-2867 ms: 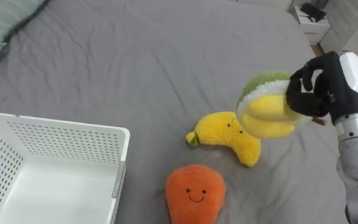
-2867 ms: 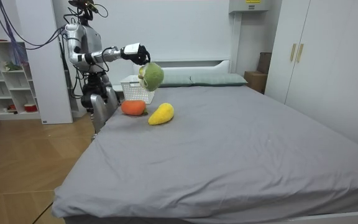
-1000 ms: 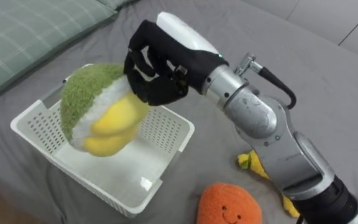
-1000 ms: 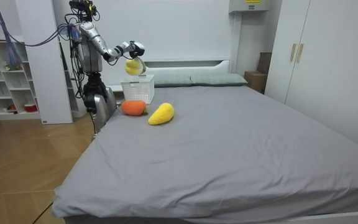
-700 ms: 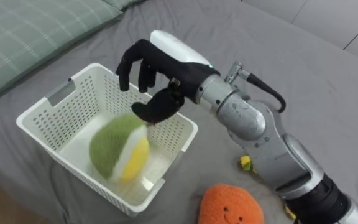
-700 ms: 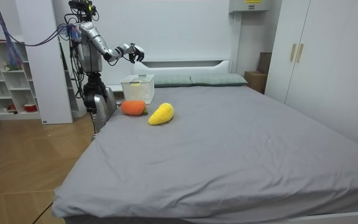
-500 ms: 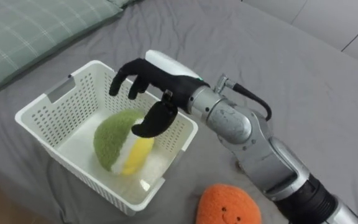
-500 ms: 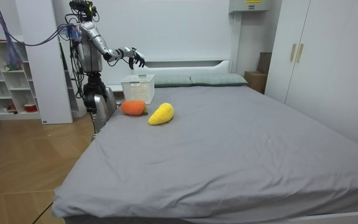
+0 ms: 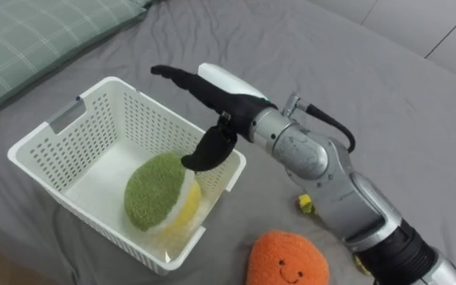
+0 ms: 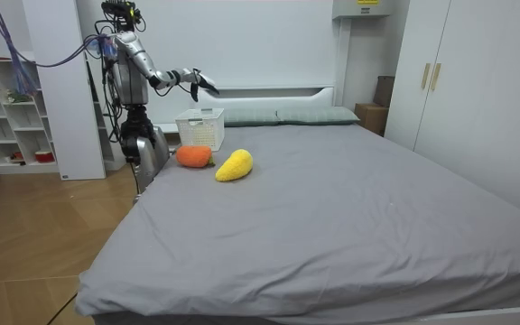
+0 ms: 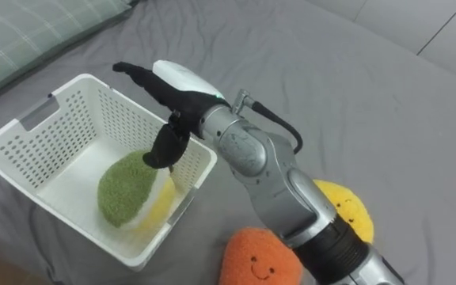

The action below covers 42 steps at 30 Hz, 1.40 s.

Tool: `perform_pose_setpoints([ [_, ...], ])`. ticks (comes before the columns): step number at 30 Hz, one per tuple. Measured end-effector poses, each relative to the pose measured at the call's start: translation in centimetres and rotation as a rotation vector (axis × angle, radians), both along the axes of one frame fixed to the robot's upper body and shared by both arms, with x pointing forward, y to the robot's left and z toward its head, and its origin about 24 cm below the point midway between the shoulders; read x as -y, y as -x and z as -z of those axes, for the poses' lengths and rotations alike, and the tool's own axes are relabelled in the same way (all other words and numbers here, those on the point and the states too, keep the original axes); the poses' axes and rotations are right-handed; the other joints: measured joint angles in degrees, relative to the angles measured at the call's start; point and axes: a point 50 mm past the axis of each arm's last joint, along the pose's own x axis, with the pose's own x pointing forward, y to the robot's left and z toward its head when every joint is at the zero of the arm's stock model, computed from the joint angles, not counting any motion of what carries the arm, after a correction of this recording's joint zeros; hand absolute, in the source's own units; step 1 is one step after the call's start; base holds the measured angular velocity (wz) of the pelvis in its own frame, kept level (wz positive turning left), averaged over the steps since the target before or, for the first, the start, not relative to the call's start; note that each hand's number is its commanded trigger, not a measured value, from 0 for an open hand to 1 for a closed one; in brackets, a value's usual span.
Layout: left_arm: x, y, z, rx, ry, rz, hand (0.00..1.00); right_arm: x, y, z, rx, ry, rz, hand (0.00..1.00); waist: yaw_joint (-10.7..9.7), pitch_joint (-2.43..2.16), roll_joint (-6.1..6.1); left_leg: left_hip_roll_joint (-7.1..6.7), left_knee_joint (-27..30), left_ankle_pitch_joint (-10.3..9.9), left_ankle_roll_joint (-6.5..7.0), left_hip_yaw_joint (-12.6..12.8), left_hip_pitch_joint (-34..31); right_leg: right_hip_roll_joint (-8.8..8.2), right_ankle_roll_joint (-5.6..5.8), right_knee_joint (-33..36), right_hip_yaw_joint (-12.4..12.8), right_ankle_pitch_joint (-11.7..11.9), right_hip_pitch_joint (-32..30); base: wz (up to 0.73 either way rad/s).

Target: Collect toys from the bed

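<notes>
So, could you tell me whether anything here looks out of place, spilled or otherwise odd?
Nothing stands out. The green-and-yellow plush toy lies inside the upright white basket, the orange plush and yellow plush rest on the grey bed beside it, not yet collected, and the right robot hand hovers open over the basket's rim.

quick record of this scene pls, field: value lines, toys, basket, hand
basket: white basket on the grey bed, near the checked pillow
in basket: green and yellow plush toy
left on bed: orange plush; yellow plush
right hand: right hand open, above the basket's far rim, holding nothing
robot: stands at the bed's edge beside the basket
</notes>
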Motion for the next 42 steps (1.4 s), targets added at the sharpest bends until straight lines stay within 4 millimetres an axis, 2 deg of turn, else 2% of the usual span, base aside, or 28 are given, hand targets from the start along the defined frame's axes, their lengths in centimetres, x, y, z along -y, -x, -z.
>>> perform_pose_setpoints([
  [6,-0.2,0.1,-0.1,-0.003,-0.019,-0.012,0.00,2.1,-0.9,-0.7,0.046,0.005,0.086,0.00,-0.3,-0.18,0.28,0.02,0.1,0.0,0.00,0.2,0.2,-0.01,-0.02,0.0,0.0,0.0,0.0,0.00],
  [12,-0.1,0.7,0.1,-0.015,-0.015,-0.020,0.00,4.2,-1.3,-1.2,0.096,-0.083,0.186,0.00,-2.6,-0.54,1.76,0.08,-0.2,0.0,0.02,0.5,1.2,0.06,0.02,0.0,0.8,0.0,1.0,-0.03],
  [16,-0.4,1.6,0.0,-0.024,-0.031,-0.050,0.00,7.7,-1.5,-0.8,0.091,-0.122,0.305,0.00,-4.7,-0.59,2.79,0.09,-0.3,0.0,0.03,0.8,2.1,-0.09,0.01,0.2,1.0,0.0,1.6,-0.04],
  [19,-0.6,2.1,-0.1,-0.028,-0.050,-0.053,0.00,10.0,-1.7,0.6,0.065,-0.122,0.413,0.00,-6.2,-0.60,2.88,0.18,-0.7,0.0,0.03,1.1,2.2,-0.04,0.01,0.2,1.4,0.0,1.8,-0.05],
  [23,-0.5,2.6,0.0,-0.037,-0.063,-0.056,0.00,12.1,-1.3,2.4,0.027,-0.102,0.520,0.00,-6.5,-0.72,2.84,0.41,-0.8,0.0,0.04,2.9,2.4,0.12,-0.05,1.1,3.0,0.1,0.7,-0.21],
  [26,-0.5,3.0,-0.1,-0.035,-0.074,-0.058,0.00,12.8,-1.4,3.2,0.023,-0.047,0.556,0.00,-7.9,-0.80,2.92,0.40,-0.8,-0.1,0.09,3.1,2.8,0.10,-0.04,1.1,3.3,0.1,0.7,-0.07],
  [30,-0.5,3.3,-0.1,-0.039,-0.071,-0.054,0.00,13.6,-1.5,3.6,0.024,-0.009,0.593,0.00,-8.5,-0.83,3.01,0.47,-0.9,-0.1,0.09,3.3,2.9,0.16,-0.04,1.1,3.4,0.1,0.7,-0.03],
  [31,-0.4,3.4,-0.1,-0.043,-0.069,-0.051,0.00,14.1,-1.6,4.2,0.008,0.002,0.617,0.00,-8.6,-0.71,3.30,0.48,-0.9,-0.1,0.10,3.3,3.1,0.17,-0.04,1.1,3.4,0.1,0.9,0.00],
  [34,-0.4,3.9,-0.1,-0.055,-0.063,-0.052,0.00,15.6,-1.6,6.2,-0.064,0.043,0.691,0.00,-8.8,-0.91,3.19,0.49,-0.9,-0.1,0.11,3.3,3.1,0.17,-0.04,1.1,3.5,0.1,0.9,0.00],
  [38,-0.3,5.2,0.0,-0.088,-0.059,-0.056,0.00,17.0,-1.4,7.7,-0.125,0.068,0.746,0.00,-9.5,-0.74,3.46,0.47,-0.9,-0.1,0.13,3.2,2.8,0.13,-0.04,1.2,3.5,0.1,1.0,0.00],
  [42,-0.3,5.4,0.0,-0.090,-0.049,-0.054,0.00,18.2,-1.2,8.6,-0.163,0.106,0.780,0.00,-9.5,-0.56,3.86,0.47,-0.9,-0.1,0.13,3.1,2.6,0.14,-0.04,1.2,3.3,0.1,0.9,0.01],
])
